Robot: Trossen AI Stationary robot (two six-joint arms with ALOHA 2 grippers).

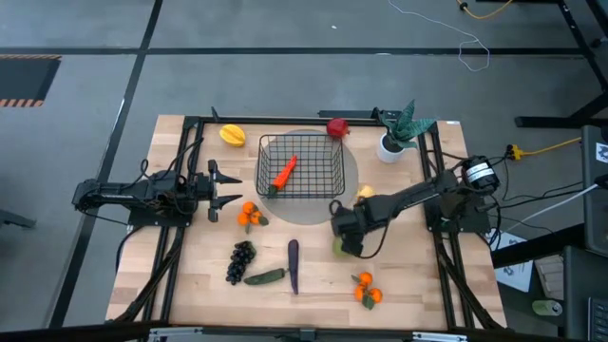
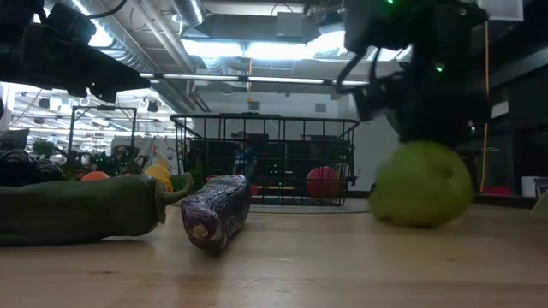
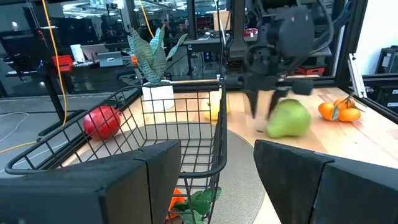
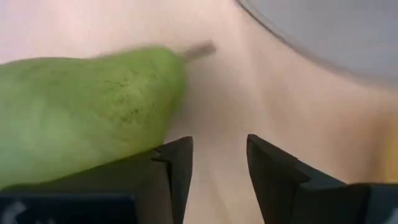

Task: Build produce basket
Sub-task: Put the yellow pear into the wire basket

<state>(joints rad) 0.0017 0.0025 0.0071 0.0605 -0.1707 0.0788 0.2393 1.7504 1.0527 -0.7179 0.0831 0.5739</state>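
Foreground, low view: a green cucumber (image 2: 77, 210) and a purple eggplant (image 2: 214, 210) lie side by side on the wooden table (image 1: 408, 275).

- **Basket:** The black wire basket (image 1: 318, 171) stands at the table's middle on a round grey mat (image 1: 309, 211). It holds one orange carrot (image 1: 284, 173).
- **Right gripper:** The right gripper (image 4: 219, 149) points down just off the mat's edge. Its fingers stand a little apart with nothing between them. The green pear (image 2: 421, 184) rests on the table against the outer side of one finger.
- **Left gripper:** The left gripper (image 1: 237, 189) waits beside the basket, level above the table, with its fingers half open and empty.
- **Loose produce:**
  - Dark grapes (image 1: 239, 261) lie near the cucumber.
  - One tangerine cluster (image 1: 250, 215) lies by the left gripper, and a second cluster (image 1: 367, 291) lies near the front edge.
  - A yellow fruit (image 1: 232, 135) lies left of the basket and a red fruit (image 1: 336, 127) at its back right corner.
- **Other:** A potted plant (image 1: 399, 133) stands at the far corner.
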